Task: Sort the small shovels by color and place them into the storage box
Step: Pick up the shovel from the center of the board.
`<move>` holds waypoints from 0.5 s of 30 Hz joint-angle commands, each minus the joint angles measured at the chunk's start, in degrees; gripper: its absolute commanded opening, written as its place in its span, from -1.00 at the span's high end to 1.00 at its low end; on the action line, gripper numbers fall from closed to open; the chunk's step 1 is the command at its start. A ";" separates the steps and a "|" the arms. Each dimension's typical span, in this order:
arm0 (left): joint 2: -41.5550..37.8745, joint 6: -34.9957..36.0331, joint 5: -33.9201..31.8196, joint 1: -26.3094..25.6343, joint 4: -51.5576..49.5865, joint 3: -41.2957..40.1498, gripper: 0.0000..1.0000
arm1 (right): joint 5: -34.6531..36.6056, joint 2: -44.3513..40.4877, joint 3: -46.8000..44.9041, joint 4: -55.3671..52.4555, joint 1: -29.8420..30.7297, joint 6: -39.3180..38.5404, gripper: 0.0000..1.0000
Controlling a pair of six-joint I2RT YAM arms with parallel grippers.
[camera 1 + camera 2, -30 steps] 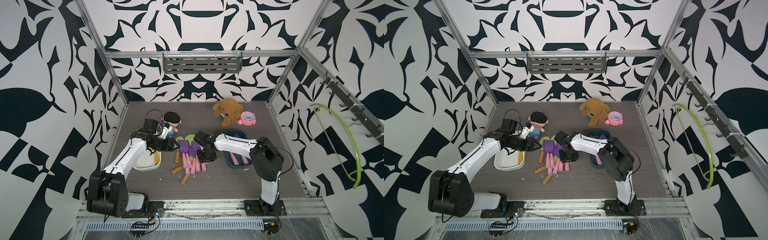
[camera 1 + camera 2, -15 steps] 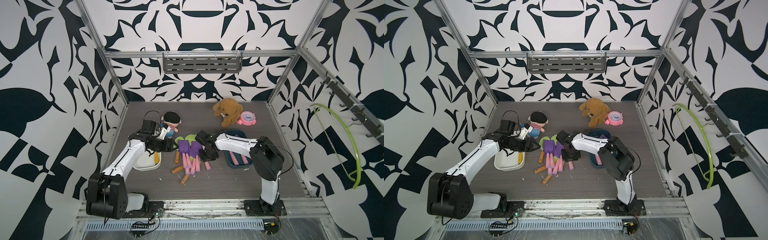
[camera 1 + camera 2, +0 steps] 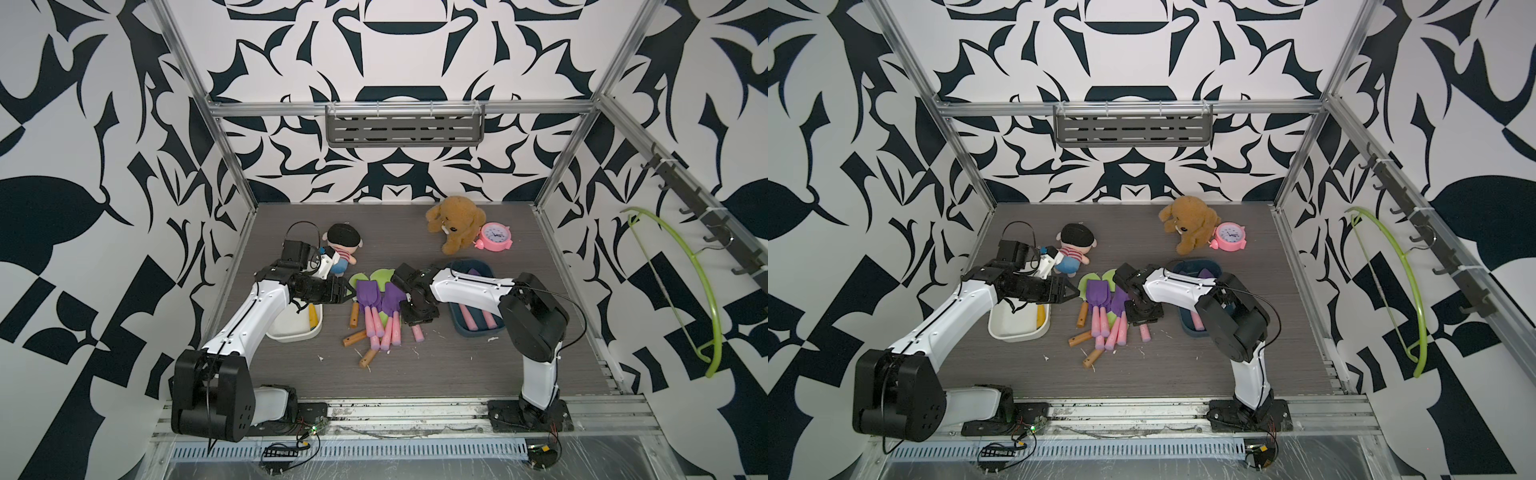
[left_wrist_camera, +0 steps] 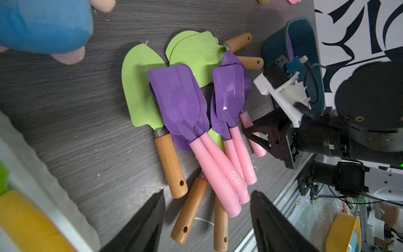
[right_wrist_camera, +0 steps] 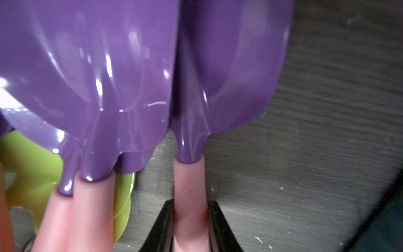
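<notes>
The small shovels lie in a heap mid-table: purple blades with pink handles over green blades with wooden handles. My right gripper is shut on the pink handle of the purple shovel at the heap's right edge, also seen from above. My left gripper hangs open just left of the heap, holding nothing. A white storage box holds a yellow-handled shovel. A dark blue box holds pink-handled ones.
A doll lies behind the left arm. A brown teddy bear and a pink alarm clock sit at the back right. A grey shelf hangs on the back wall, a green hanger on the right wall.
My right gripper has closed onto the pink handle at the heap's right edge. That shovel now lies slightly apart from the rest. The left arm has barely moved.
</notes>
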 commanded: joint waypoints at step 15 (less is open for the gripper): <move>-3.50 1.36 7.21 1.82 1.12 -1.65 -0.37 | 11.57 -16.10 -11.09 -2.69 1.76 6.25 0.79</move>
